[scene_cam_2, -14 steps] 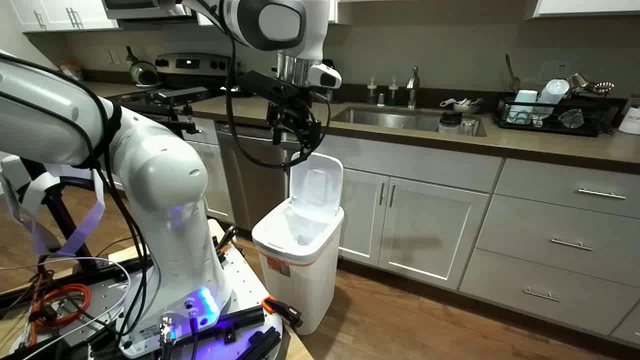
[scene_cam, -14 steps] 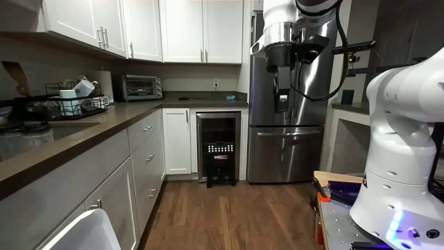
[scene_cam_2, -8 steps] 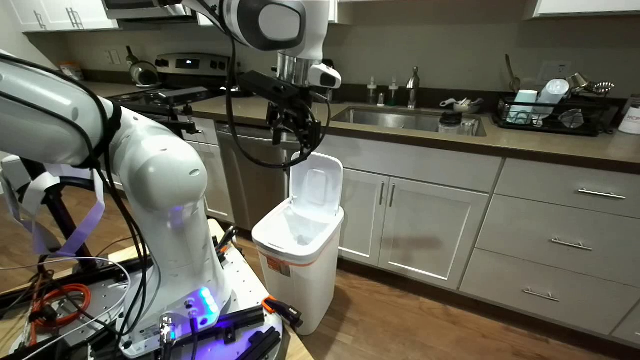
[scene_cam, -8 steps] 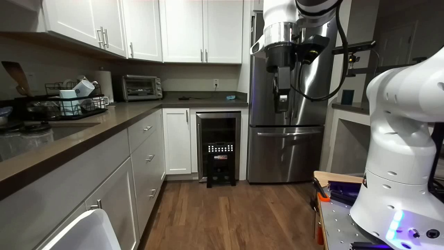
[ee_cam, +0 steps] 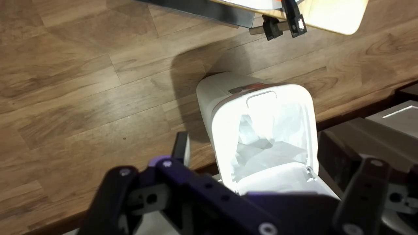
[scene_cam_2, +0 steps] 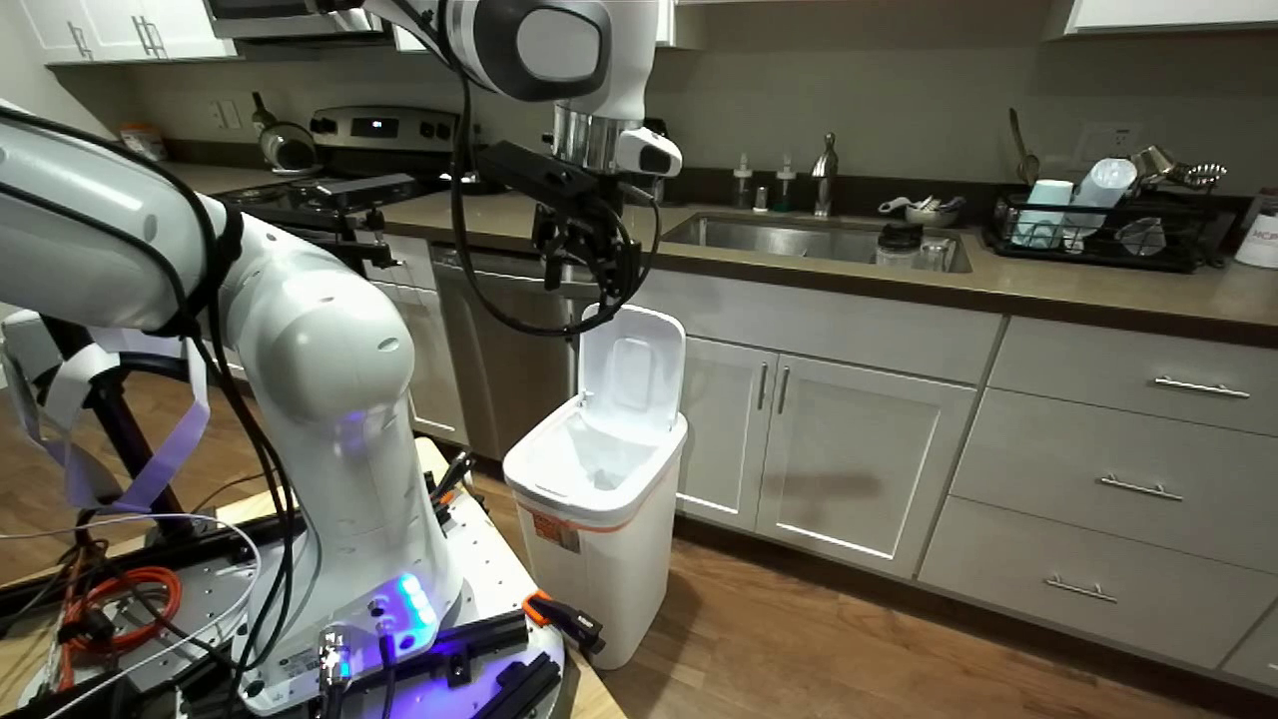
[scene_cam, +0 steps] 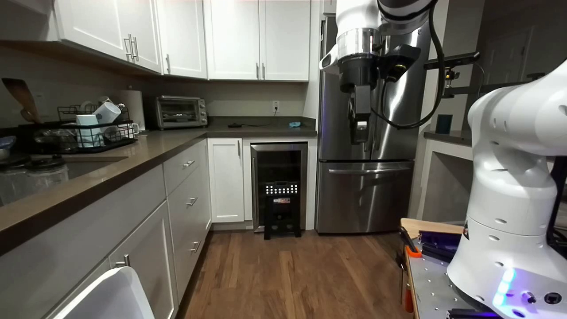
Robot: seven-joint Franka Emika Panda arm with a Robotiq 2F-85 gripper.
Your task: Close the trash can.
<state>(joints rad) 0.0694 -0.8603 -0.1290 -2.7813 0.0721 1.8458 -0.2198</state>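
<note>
The end effector (scene_cam: 359, 133), its fingers (ee_cam: 179, 147) spread well apart, is positioned higher than the trash can (scene_cam_2: 609, 584). The can stands upright on the wooden floor (scene_cam_2: 849, 639), between the surface (scene_cam_2: 489, 549) carrying the arm (scene_cam_2: 344, 439) and the white cabinets (scene_cam_2: 864, 454); its lid (scene_cam_2: 639, 364) is raised.

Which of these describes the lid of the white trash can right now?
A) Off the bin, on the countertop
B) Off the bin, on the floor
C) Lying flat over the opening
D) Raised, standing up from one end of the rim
D: in an exterior view the lid stands up from one end of the trash can, and the wrist view looks through the uncovered opening onto a pale liner.
</note>
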